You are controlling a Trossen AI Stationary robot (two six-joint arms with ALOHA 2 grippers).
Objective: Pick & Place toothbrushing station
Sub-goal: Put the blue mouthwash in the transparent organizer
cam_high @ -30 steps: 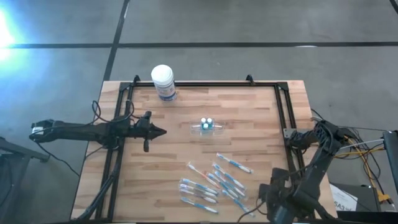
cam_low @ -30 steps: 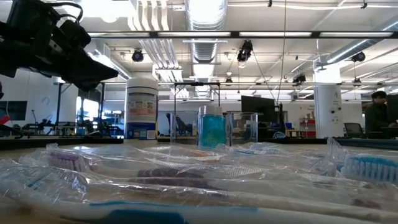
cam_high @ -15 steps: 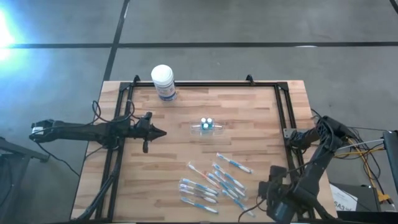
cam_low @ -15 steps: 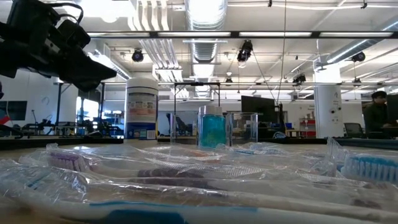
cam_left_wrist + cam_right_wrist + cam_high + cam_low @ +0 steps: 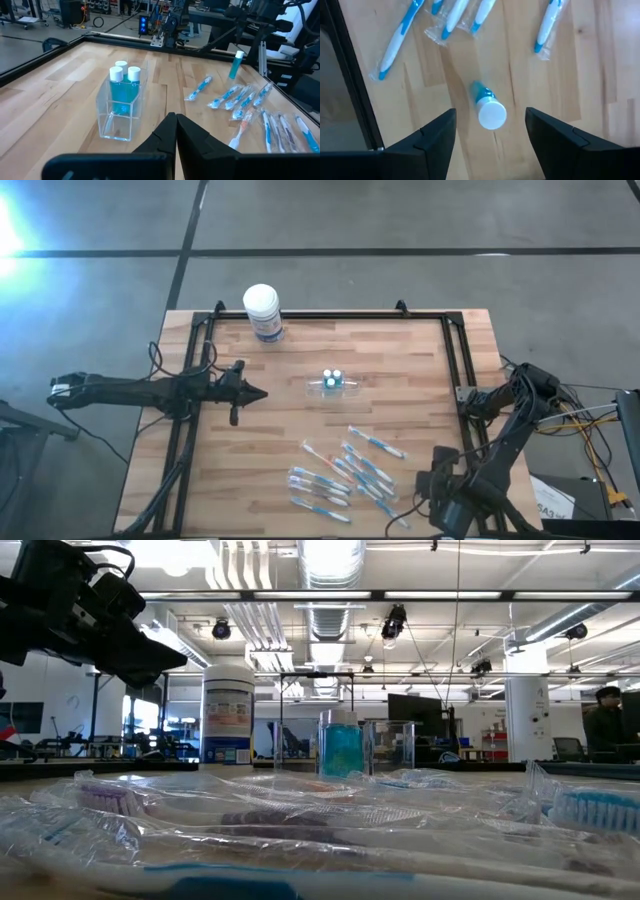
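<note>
A pale wooden table (image 5: 400, 370) framed by black rails stands on a grey floor; the low view looks past it into a wide workshop with ceiling ducts, lamps and desks, where a person (image 5: 607, 725) sits at far right; a white-lidded tub (image 5: 262, 312) stands at the table's far edge; the left arm lies level across the left rail, its left gripper (image 5: 258, 392) pinched fully closed on nothing, well apart from the clear plastic cup (image 5: 331, 384) at mid-table, which holds two white-capped blue bottles (image 5: 125, 85); the right arm is folded at the near right corner, its right gripper (image 5: 490, 130) spread wide and empty, hanging straight above a third small white-capped bottle (image 5: 489, 109) on the wood; wrapped blue-and-white toothbrushes (image 5: 340, 475) lie scattered near the front, beside that bottle.
</note>
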